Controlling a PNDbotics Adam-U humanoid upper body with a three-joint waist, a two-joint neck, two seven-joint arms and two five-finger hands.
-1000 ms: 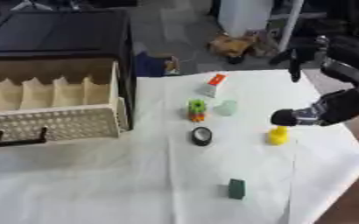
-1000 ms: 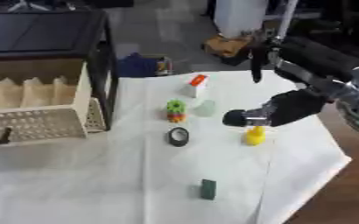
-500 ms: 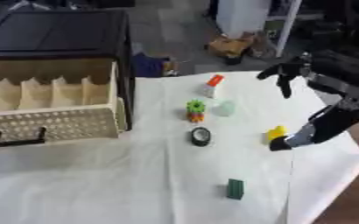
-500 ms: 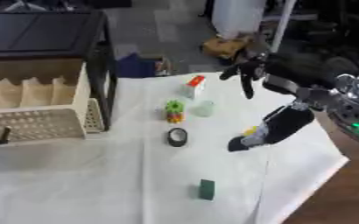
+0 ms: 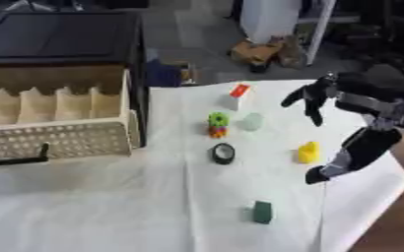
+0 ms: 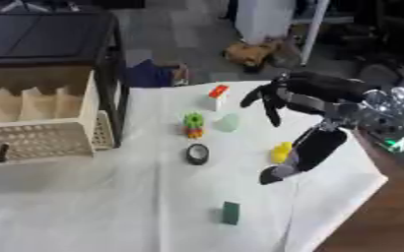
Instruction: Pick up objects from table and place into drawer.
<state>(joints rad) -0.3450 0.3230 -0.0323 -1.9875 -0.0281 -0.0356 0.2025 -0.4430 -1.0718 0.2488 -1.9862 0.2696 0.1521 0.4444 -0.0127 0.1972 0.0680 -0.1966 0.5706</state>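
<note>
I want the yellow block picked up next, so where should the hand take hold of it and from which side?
Judging by its pose, take the yellow block across its upright side faces, coming from above. It stands alone on the white cloth, clear of the tape roll, and the right hand is nearest.

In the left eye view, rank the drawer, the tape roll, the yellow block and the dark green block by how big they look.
1. Drawer, by far the largest.
2. Tape roll.
3. Yellow block and dark green block look about alike; the green one lies nearer the camera, so I won't rank them.
</note>
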